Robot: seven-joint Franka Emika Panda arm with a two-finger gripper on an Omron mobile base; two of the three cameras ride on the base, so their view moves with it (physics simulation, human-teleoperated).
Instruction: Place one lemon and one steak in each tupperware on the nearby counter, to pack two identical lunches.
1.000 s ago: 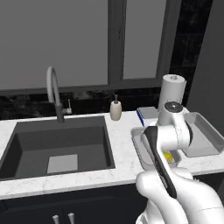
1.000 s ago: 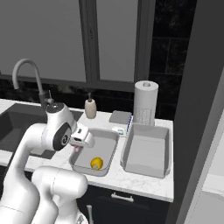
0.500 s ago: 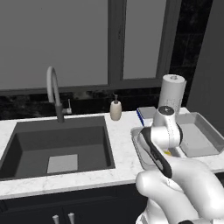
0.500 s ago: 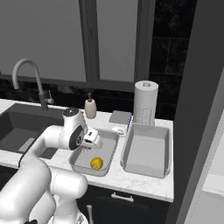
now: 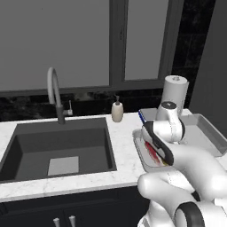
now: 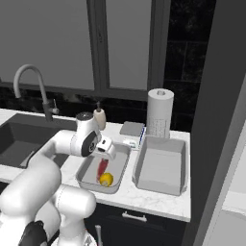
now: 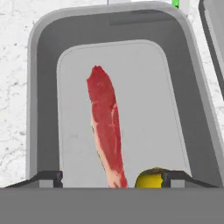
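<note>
In the hand view the thin steak strip (image 7: pixel 106 127) lies flat on the floor of a light-grey tupperware (image 7: pixel 43 78), running from upper centre down to the bottom of the frame, free of the claw. A lemon (image 7: pixel 148 178) sits at the bottom right, just beside the strip's lower end. The gripper (image 7: pixel 112 177) hovers above with its jaws spread wide and nothing between them; one fingertip (image 7: pixel 49 177) shows at lower left, the other at lower right. In the right base view the same tub (image 6: pixel 120 163) sits at centre on the white marble counter (image 6: pixel 144 199), holding strip (image 6: pixel 101 169) and lemon (image 6: pixel 106 179), with the second tupperware (image 6: pixel 161 168) just to its right, bare inside. Behind stand a paper towel roll (image 6: pixel 159 113) and soap dispenser (image 6: pixel 99 118); the sink (image 5: pixel 57 146) and faucet (image 5: pixel 55 93) fill the left of the left base view.
</note>
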